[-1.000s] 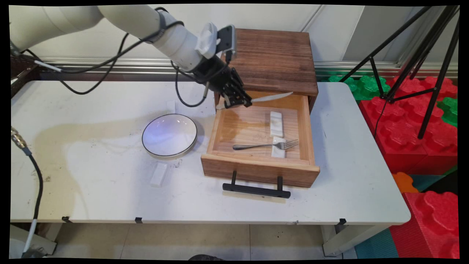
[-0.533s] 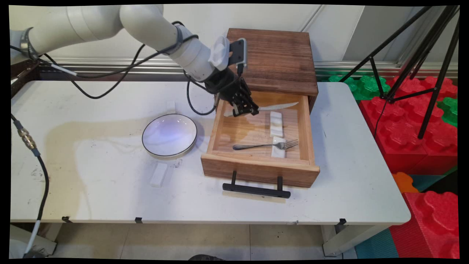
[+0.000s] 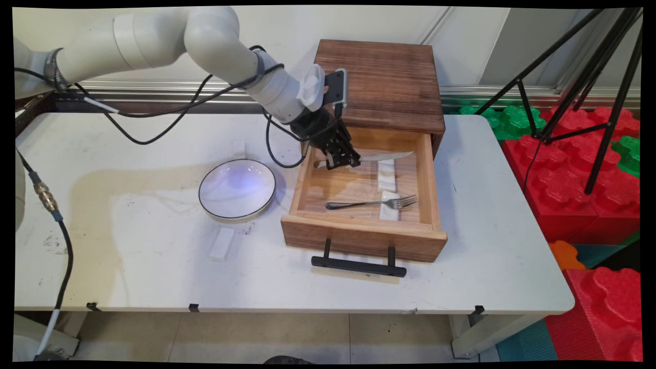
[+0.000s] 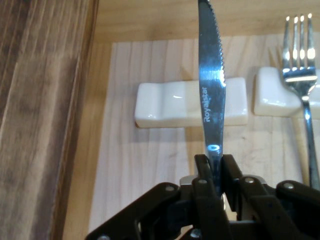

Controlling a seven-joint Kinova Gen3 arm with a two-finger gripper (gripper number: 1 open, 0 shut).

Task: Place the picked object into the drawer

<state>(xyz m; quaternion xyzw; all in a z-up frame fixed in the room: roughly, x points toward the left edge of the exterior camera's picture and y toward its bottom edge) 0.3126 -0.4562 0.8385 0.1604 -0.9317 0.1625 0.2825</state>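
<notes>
Main view is showing things from left to right. A small white block (image 3: 222, 244) is lying on the tabletop (image 3: 128, 266), and a white bowl (image 3: 237, 189) with a dark rim is sitting just behind it. Next, an open wooden drawer (image 3: 363, 240) is sticking out of a dark wooden box (image 3: 382, 82).

The gripper (image 3: 342, 162) is reaching into the back of the drawer. It is squeezing a knife (image 3: 387, 156) by the handle, with the blade pointing to the right. In the hand view, the gripper (image 4: 216, 172) is pinching the knife (image 4: 212, 95) tight. The blade is crossing over a white rest (image 4: 171, 104) down on the drawer floor, and I cannot tell if it is touching the rest.

Farther right, a fork (image 3: 371, 203) is lying with its prongs on a second white rest (image 3: 389, 205), near the front of the drawer. A black stand (image 3: 579, 77) is standing past the tabletop on the right.

To do this part well, I think the gripper should be going down slowly and keeping the blade flat over the first rest. It should be staying away from the drawer wall and the fork, so nothing is getting bumped.
</notes>
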